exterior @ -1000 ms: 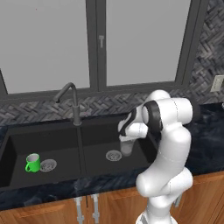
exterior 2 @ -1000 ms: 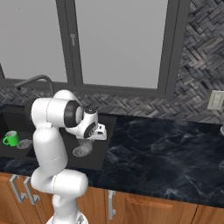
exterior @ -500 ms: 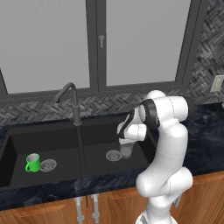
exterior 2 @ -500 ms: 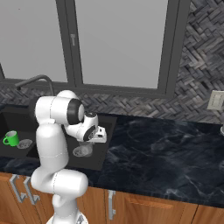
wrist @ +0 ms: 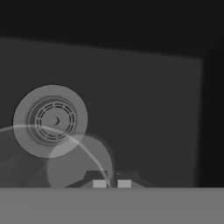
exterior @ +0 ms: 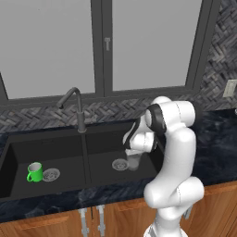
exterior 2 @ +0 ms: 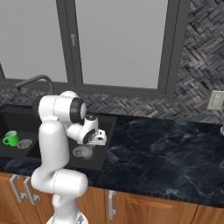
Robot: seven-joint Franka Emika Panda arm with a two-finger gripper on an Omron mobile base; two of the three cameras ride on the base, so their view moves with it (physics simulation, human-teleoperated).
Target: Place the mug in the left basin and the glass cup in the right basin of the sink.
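In the left base view the gripper hangs low in the centre of the frame, over the right basin of the sink. Its fingers are pinched shut on the rim of the glass cup, which hangs just beside the round drain. In the hand view the cup's curved rim passes between the two tips at the bottom centre, and the drain lies at middle left. The mug stands upright in the left basin, at the lower left of the left base view, touching or just beside that basin's drain. So the mug's half of the task looks done.

The main risk is the release. I cannot tell whether the cup's base touches the basin floor; if it is let go while still raised or tilted, it could drop, tip over and roll. The grip on one thin wall is narrow, so the cup could also swing or slip. If it lands half on the drain's edge it may rock.

The sink is black and sunk into a dark marbled table above wooden cabinet doors. A dark curved faucet rises behind the divider. Behind are a grey herringbone backsplash and a large dark-framed window.
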